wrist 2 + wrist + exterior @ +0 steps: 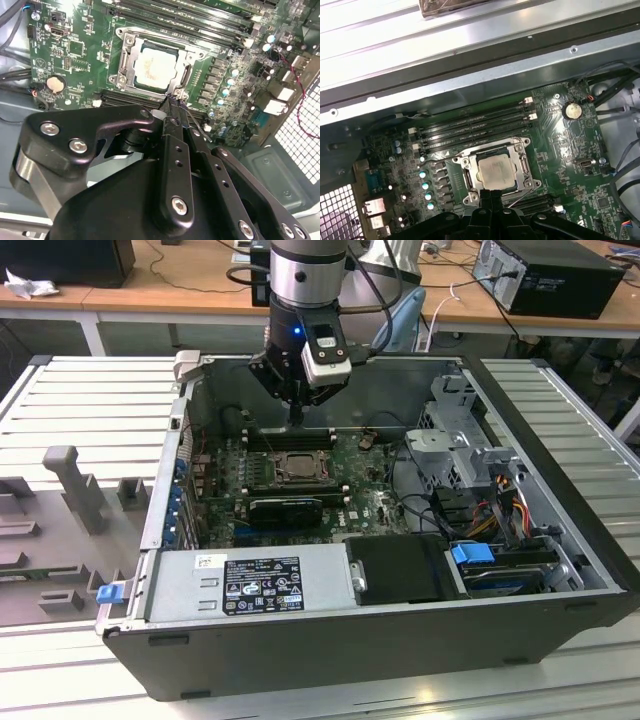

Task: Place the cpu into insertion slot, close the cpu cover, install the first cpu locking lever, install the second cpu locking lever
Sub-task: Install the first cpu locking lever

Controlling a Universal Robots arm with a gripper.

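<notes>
Table: a slatted metal surface, on which the open case is laid.
Computer case: a dark tower set on its side with the panel off, so that the inside is exposed in the exterior view.
Arm: reaches down into the case from above, at the far side in the exterior view.
Motherboard: a green board, laid flat on the case floor.
Power supply: a silver box with a label, set along the near wall of the case.
Gripper: pointed straight down; its two fingers are seen drawn together in a narrow black tip. No thin lever wire is caught between them.
Memory slots: long parallel rows, just beside the socket; in the exterior view the gripper tip hangs over them.
Black card: a long card, seated on the near side of the socket in the exterior view.
Cpu cover: a metal frame, lowered flat around the chip.
Cpu: seated in the socket, its pale metal top showing through the cover's window. In both wrist views the fingertips stand at the edge of the frame, just beside the chip and not over it; contact cannot be judged.
Coin cell: a round silver disc on the board, well apart from the socket.
</notes>
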